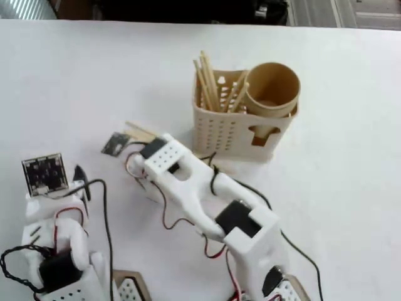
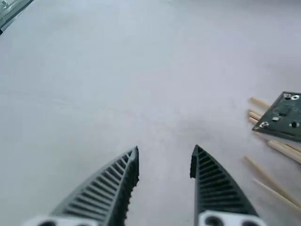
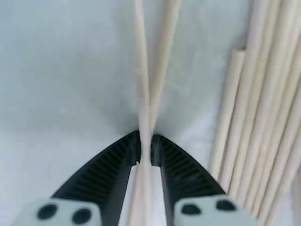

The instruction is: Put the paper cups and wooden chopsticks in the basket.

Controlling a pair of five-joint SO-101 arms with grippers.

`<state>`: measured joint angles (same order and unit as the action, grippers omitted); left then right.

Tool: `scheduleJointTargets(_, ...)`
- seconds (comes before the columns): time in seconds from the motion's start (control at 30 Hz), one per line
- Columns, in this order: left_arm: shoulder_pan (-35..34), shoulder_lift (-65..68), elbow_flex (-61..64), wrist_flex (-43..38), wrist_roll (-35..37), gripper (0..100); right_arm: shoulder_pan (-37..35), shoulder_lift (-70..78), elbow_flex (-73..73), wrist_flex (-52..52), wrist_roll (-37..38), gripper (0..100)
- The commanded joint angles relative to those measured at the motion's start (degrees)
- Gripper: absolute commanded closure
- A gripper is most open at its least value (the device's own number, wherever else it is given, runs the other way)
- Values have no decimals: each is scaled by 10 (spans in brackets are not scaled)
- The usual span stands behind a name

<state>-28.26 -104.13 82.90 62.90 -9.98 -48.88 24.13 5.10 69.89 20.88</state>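
Where chopsticks (image 3: pixel 141 70) cross, the right end effector (image 3: pixel 145 141) clamps them

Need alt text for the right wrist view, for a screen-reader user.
The right end effector is closed on two wooden chopsticks, which spread into a narrow V beyond its tips, seen against the white table. More chopsticks lie side by side next to it, apart from the held pair.

I see a white table (image 1: pixel 75 75), a cream basket (image 1: pixel 235 135) patterned with rows of small slots, a tan paper cup (image 1: pixel 272 88), pale beige wooden chopsticks (image 3: pixel 141 70), and black ribbed fingers (image 3: pixel 113 174) on the right gripper (image 3: pixel 146 143).
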Motion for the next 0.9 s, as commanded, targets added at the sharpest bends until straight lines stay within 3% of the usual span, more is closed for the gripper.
scheduleJointTargets(0.0,-7,-7,-4,-13,10,812,0,-24,-11,30,23,981)
scheduleJointTargets(0.43,-7,-7,-3,-12,9,812,78,-328,-16,84,21,981)
scheduleJointTargets(0.7,-7,-7,-3,-12,9,812,109,-448,-144,84,-78,981)
scheduleJointTargets(0.87,-7,-7,-2,-12,9,812,107,-493,-229,53,-100,981)
